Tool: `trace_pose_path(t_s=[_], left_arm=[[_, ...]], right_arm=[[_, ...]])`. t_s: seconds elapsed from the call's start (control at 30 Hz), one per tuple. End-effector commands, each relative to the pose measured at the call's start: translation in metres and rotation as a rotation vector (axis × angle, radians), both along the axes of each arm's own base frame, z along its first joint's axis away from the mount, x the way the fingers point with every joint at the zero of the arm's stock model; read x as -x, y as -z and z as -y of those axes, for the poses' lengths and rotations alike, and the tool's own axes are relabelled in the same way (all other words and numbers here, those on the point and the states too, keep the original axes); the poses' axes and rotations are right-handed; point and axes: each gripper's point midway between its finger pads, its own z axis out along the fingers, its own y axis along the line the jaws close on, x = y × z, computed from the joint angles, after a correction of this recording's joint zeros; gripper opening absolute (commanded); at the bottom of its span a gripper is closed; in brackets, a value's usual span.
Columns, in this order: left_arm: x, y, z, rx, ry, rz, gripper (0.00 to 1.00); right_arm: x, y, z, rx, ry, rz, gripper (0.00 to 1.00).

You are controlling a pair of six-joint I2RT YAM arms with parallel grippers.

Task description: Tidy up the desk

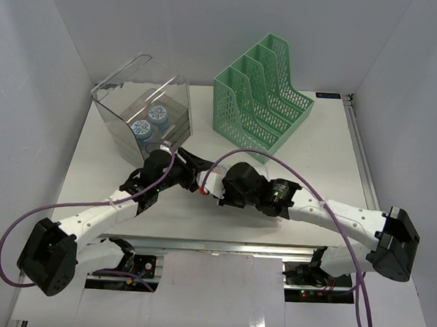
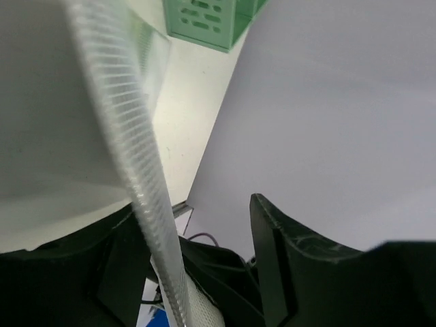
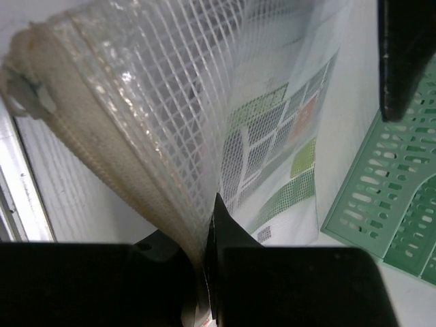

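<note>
**Enclosure around the work area, top view.**
Plain white walls close three sides of the desk (image 1: 328, 162): left wall (image 1: 32, 88), back wall (image 1: 211, 24), right wall (image 1: 420, 86). The light is even and diffuse, the walls faintly bluish and the shadows soft.

Bin (image 1: 141, 104) stands left of rack (image 1: 270, 93) on the desk (image 1: 328, 162), pouch (image 3: 136, 102) before both.
</note>
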Motion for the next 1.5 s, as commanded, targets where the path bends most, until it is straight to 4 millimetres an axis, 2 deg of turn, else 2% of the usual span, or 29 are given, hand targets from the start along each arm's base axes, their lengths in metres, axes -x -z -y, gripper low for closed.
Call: trace_pose_path(t_s=[0.0, 0.1, 0.2, 0.4, 0.47, 0.6, 0.67, 0.7, 0.77, 0.83, 0.87, 0.97, 1.2, 1.37, 1.47], left_arm=[[0.002, -0.074, -0.003, 0.061, 0.010, 0.230, 0.86], [0.001, -0.106, -0.011, -0.015, 0.008, 0.363, 0.96], [0.002, -0.134, -0.014, -0.069, 0.027, 0.469, 0.98], [0.015, -0.201, -0.024, -0.172, 0.079, 0.739, 0.98], [0.021, -0.213, -0.028, -0.198, 0.083, 0.809, 0.98], [0.039, -0.221, -0.044, -0.227, 0.072, 0.875, 0.98], [0.048, -0.212, -0.050, -0.234, 0.076, 0.876, 0.98], [0.050, -0.200, -0.052, -0.243, 0.082, 0.861, 0.98], [0.063, -0.189, -0.060, -0.235, 0.079, 0.861, 0.98], [0.071, -0.166, -0.064, -0.235, 0.085, 0.835, 0.98], [0.078, -0.162, -0.069, -0.226, 0.080, 0.842, 0.98], [0.087, -0.134, -0.076, -0.230, 0.083, 0.815, 0.98], [0.107, -0.096, -0.084, -0.245, 0.117, 0.780, 0.98], [0.116, -0.083, -0.087, -0.239, 0.134, 0.771, 0.98], [0.120, -0.080, -0.089, -0.227, 0.130, 0.774, 0.98]], right_arm=[[0.023, -0.070, -0.016, -0.192, -0.158, -0.064, 0.08], [0.028, -0.101, -0.008, -0.264, -0.221, -0.085, 0.08], [0.023, -0.128, 0.003, -0.326, -0.227, -0.057, 0.08], [-0.020, -0.186, 0.046, -0.443, -0.106, 0.112, 0.08], [-0.043, -0.209, 0.068, -0.485, -0.028, 0.187, 0.08], [-0.080, -0.256, 0.104, -0.573, 0.090, 0.298, 0.08], [-0.091, -0.280, 0.115, -0.631, 0.113, 0.340, 0.08], [-0.096, -0.287, 0.120, -0.656, 0.132, 0.345, 0.08], [-0.107, -0.304, 0.130, -0.698, 0.158, 0.374, 0.08], [-0.116, -0.310, 0.134, -0.724, 0.183, 0.368, 0.08], [-0.119, -0.313, 0.134, -0.735, 0.185, 0.372, 0.08], [-0.133, -0.316, 0.134, -0.758, 0.198, 0.376, 0.08], [-0.142, -0.321, 0.114, -0.827, 0.081, 0.296, 0.08], [-0.155, -0.322, 0.107, -0.856, 0.063, 0.283, 0.08], [-0.170, -0.305, 0.102, -0.853, 0.058, 0.271, 0.08]])
